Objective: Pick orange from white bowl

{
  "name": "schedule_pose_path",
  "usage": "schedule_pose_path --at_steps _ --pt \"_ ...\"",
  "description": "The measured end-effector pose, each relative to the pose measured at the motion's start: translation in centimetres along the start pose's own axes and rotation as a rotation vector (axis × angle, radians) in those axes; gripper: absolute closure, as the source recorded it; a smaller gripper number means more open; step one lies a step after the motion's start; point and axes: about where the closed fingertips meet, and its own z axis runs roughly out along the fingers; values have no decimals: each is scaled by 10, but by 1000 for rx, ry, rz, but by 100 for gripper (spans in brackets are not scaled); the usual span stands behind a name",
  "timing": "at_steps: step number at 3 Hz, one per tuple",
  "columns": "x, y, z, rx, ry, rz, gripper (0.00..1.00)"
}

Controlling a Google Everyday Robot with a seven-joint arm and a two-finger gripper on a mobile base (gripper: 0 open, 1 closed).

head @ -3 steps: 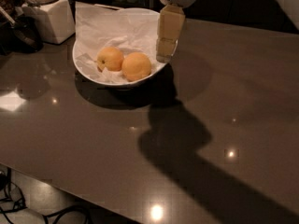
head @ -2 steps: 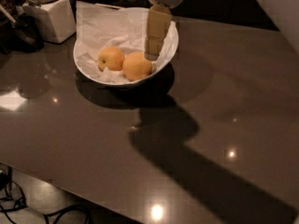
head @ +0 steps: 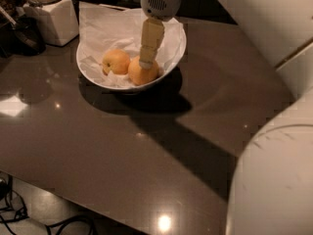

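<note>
Swung left from the rim, the gripper (head: 146,62) now hangs tip-down right at the top of the orange (head: 142,75) in the white bowl's (head: 179,47) front, beside a paler fruit (head: 115,61); whether it has closed I cannot tell, and it should straddle the orange's middle before squeezing.

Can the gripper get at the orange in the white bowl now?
Probably yes. The gripper hangs right over the orange in the white bowl, with nothing between them. The paler fruit lies close beside it and may crowd the grasp.
</note>
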Motion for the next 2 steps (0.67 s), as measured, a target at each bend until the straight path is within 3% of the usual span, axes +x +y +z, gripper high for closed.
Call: schedule_pose_path --at_steps 2 --pt "-8 4 43 -112 -17 69 13"
